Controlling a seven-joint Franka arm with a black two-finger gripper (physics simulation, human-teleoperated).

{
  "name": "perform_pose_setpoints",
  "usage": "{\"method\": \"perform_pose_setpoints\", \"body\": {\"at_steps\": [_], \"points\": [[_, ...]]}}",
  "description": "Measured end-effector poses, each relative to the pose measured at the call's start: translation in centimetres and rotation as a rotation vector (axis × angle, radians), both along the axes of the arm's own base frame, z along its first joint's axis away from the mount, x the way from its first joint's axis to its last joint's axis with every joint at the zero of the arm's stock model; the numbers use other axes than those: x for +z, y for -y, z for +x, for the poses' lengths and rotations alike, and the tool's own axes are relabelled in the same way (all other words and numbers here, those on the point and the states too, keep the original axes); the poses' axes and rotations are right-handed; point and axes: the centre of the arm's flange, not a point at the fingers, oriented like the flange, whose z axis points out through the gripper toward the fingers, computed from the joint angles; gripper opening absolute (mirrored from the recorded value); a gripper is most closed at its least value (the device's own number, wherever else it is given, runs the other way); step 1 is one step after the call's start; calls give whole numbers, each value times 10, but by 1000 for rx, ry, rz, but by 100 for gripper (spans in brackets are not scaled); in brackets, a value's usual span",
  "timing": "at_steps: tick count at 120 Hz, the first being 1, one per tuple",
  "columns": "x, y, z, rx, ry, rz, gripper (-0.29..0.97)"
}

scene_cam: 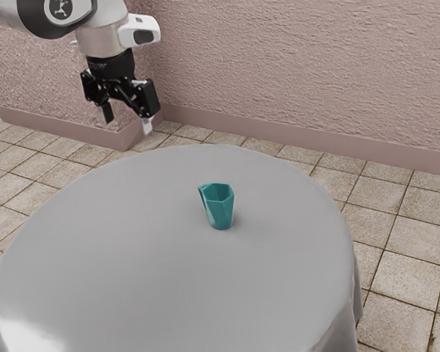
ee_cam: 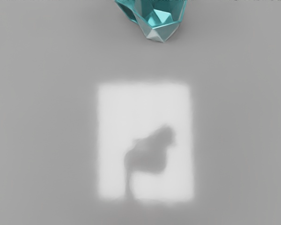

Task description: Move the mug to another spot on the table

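Note:
A teal faceted mug [scene_cam: 218, 204] stands upright near the middle of the round grey table [scene_cam: 132, 279]. My black gripper [scene_cam: 128, 123] hangs high above the table's far left part, well up and to the exterior view's left of the mug. Its fingers [scene_cam: 147, 125] stand apart with nothing between them, so it is open. In the wrist view part of the mug [ee_cam: 152, 16] shows far below the hand, with the grey table top [ee_cam: 47, 117] around it and my hand's shadow inside a bright square patch [ee_cam: 145, 140].
A tiled floor [scene_cam: 403, 242] surrounds the table, and a pink rough wall [scene_cam: 315, 59] with a baseboard runs behind it. Bare grey table top spreads on all sides of the mug.

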Motion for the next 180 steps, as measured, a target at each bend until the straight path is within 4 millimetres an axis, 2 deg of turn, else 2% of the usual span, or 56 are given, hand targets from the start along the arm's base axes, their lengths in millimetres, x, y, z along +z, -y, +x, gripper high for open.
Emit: {"method": "perform_pose_setpoints", "body": {"at_steps": [18,36,51,69,88,113,125,133,146,180], "points": [[4,1,-2,-3,7,-2,68],[0,12,-10,-41,-38,-5,68],[-9,-12,-9,-71,-85,-1,68],[-30,-39,-1,-162,-112,8,68],[-59,-53,21,-311,-125,19,68],[-134,-87,67,-453,-211,30,68],[-158,-79,81,-571,-230,37,68],[-161,-71,83,-657,-229,39,68],[-158,-68,85,-792,-233,57,68],[-168,-99,90,-1205,-210,-25,68]]}}
